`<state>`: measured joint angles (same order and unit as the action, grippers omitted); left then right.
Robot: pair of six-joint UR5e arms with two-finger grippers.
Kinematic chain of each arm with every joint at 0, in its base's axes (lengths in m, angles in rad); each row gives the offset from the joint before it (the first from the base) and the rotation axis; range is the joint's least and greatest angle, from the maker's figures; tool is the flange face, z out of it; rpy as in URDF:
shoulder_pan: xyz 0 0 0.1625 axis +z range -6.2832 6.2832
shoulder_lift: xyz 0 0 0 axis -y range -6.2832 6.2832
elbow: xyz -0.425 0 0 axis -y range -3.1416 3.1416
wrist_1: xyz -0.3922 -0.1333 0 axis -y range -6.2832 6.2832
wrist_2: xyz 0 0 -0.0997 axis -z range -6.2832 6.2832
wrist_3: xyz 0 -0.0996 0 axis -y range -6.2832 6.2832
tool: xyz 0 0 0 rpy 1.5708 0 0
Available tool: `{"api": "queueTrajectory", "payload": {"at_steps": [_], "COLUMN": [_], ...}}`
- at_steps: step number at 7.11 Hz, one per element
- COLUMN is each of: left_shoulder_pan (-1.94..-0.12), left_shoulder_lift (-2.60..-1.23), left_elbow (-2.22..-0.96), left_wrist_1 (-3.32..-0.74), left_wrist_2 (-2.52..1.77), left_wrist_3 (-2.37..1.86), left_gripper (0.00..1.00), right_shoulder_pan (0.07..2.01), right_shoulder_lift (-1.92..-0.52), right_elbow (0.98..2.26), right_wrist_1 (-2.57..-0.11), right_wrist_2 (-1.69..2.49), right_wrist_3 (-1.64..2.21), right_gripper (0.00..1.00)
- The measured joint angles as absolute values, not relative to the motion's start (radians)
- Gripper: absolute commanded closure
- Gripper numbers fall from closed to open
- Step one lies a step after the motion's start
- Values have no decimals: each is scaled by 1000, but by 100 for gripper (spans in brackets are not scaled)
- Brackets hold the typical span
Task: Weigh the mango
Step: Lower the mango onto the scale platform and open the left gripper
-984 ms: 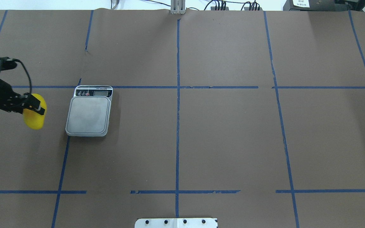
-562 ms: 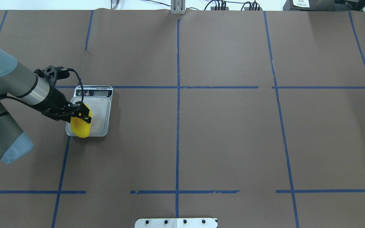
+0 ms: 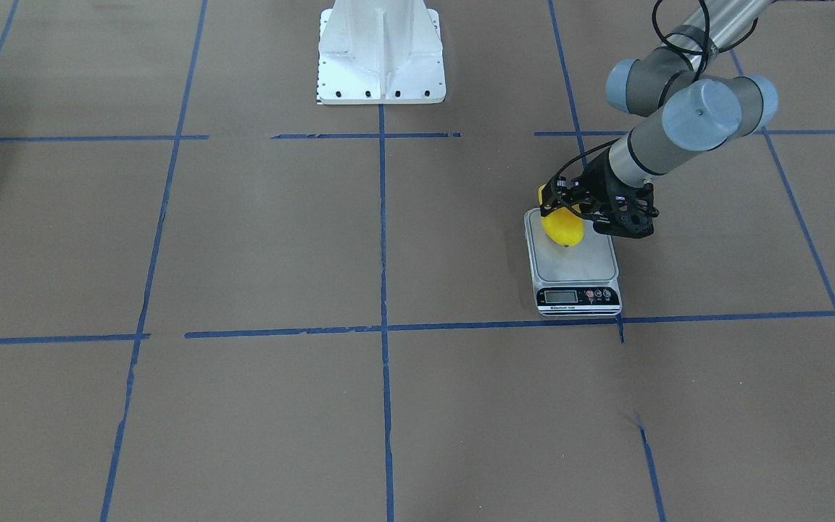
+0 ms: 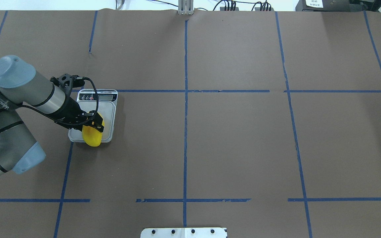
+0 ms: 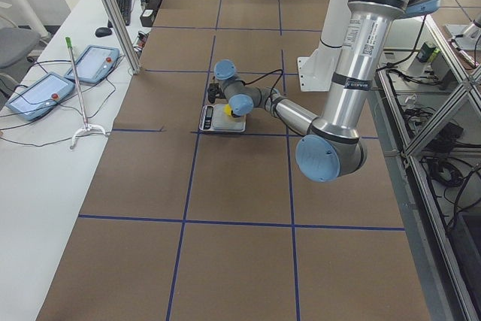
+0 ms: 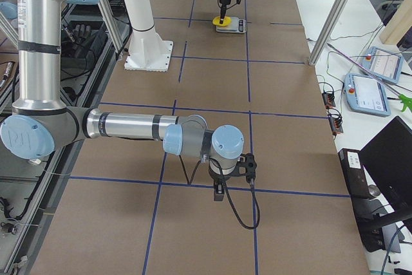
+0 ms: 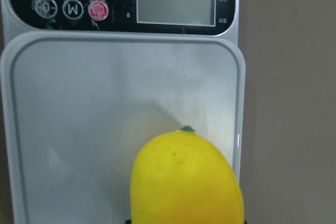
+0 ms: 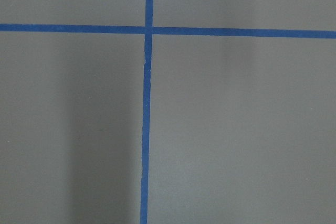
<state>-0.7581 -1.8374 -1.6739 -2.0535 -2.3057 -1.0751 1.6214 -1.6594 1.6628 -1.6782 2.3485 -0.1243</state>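
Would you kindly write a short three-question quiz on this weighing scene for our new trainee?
1. True or false: the mango lies well away from the scale.
2. Which gripper holds the mango?
3. Fill in: the scale's display shows ___ digits.
Key: 1 false, it is over the scale's platform; 2 the left gripper; 3 no.

We find the near right part of the scale (image 4: 108, 114) taken up by the mango (image 4: 92, 138), clasped in the left gripper (image 4: 94, 125). The left arm (image 4: 28, 89) slants in over its left edge. The far part of the scale is bare. Rightward the table (image 4: 243, 142) lies open. The white pedestal (image 3: 381, 51) stands well apart.
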Motion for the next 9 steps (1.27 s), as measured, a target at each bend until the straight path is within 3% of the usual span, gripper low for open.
{"api": "queueTrajectory", "payload": {"at_steps": [7, 9], "left_shoulder_pan": [-794, -792], "left_shoulder_lift": [-1842, -1850], "left_elbow": [-1684, -1663], "left_wrist_1": [-2056, -2059], "left_wrist_2": [-2237, -2226], "left_wrist_3": [-1064, -1060], "left_gripper": [99, 1], "right_shoulder_pan": [1621, 1621], "right_shoulder_lift": [-1659, -1659], "right_elbow": [1663, 1663], "right_wrist_1": [-1678, -1678], "right_wrist_2": [2349, 2349], "right_wrist_3": [-124, -124], "right_gripper": [0, 0]}}
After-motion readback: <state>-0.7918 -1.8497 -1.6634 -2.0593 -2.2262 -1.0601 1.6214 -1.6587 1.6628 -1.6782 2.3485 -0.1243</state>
